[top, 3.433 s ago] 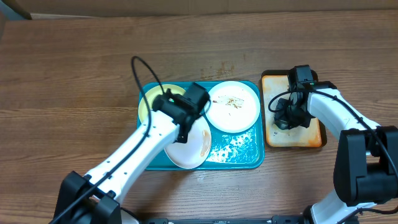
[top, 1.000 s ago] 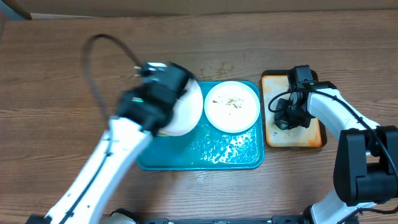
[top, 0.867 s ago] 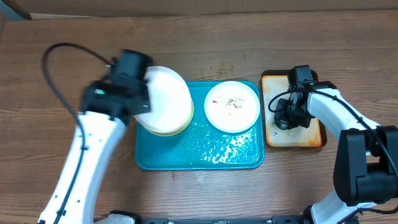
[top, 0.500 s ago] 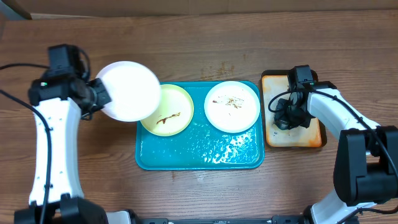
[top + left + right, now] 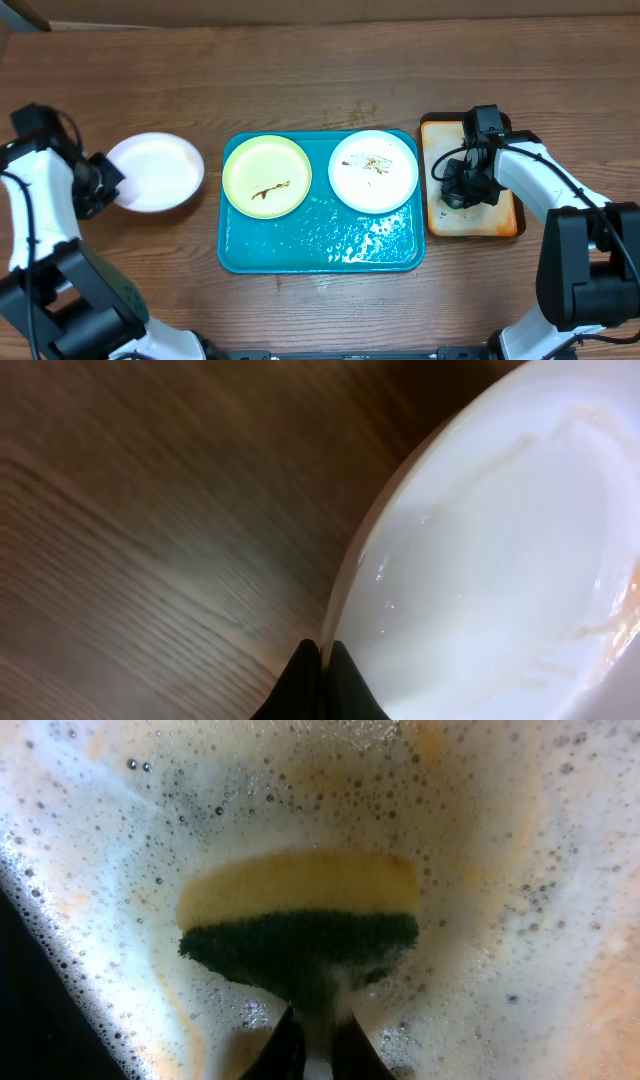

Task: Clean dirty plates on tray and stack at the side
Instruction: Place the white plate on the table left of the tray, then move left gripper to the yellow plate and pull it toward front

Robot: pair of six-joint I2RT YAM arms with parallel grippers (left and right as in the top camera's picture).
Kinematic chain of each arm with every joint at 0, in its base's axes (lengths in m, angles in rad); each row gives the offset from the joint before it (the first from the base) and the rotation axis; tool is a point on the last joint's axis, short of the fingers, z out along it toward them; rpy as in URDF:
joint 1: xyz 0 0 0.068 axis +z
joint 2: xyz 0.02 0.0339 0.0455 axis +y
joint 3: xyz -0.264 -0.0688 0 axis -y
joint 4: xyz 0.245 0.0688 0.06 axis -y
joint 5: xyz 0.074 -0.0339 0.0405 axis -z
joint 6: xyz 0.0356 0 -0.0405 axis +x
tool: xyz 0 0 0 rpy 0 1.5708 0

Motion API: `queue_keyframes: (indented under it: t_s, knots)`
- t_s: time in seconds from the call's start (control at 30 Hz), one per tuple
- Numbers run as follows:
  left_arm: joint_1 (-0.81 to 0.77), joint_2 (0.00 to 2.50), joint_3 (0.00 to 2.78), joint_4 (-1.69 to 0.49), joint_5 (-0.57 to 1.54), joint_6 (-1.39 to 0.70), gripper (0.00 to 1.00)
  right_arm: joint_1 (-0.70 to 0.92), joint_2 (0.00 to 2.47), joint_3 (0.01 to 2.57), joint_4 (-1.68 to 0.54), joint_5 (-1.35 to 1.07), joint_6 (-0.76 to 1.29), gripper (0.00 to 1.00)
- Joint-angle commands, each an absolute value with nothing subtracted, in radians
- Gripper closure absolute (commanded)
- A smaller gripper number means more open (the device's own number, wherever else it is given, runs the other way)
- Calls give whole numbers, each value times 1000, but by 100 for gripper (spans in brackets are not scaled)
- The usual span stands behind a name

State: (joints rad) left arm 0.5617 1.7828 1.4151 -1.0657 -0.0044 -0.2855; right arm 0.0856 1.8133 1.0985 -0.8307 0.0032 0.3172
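My left gripper is shut on the rim of a wiped white plate at the far left of the table, off the teal tray. In the left wrist view the fingertips pinch the plate's edge over the wood. A yellow-green plate with a brown smear and a white plate with crumbs lie in the tray. My right gripper is shut on a yellow and green sponge in the foamy orange tray.
The teal tray's bare front half is wet and soapy. The orange tray stands right of the teal tray. Bare wooden tabletop lies behind and to the left.
My left arm has carried the white plate out of the teal tray and leftward to the table's far left, uncovering the yellow-green plate. The right arm has not moved.
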Motion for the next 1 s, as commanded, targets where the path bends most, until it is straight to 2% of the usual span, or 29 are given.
queue_keyframes:
  t_s: [0.0, 0.2, 0.23, 0.27, 0.4, 0.6, 0.77, 0.97]
  knots:
    - [603, 1832, 1429, -1073, -9, -307, 96, 83, 1845, 1092, -840, -2, 313, 94]
    - [618, 1866, 1429, -1074, -9, -307, 95, 83, 1845, 1092, -842, -2, 313, 94]
    - [618, 1866, 1429, -1077, -7, -307, 76, 83, 1845, 1092, -842, -2, 313, 94]
    - [618, 1866, 1429, -1084, -4, -311, 62, 83, 1845, 1092, -842, -2, 313, 94]
    - [616, 1864, 1430, -1104, 32, -326, 48, 83, 1845, 1092, -842, -2, 313, 94]
    - [585, 1814, 1430, -1074, 250, -256, 46, 83, 1845, 1092, -842, -2, 313, 94]
    - [458, 1729, 1430, -984, 385, -70, 45, 83, 1845, 1092, -842, -2, 313, 94]
    - [249, 1720, 1430, -874, 386, 126, 45, 83, 1845, 1092, -843, -2, 313, 94]
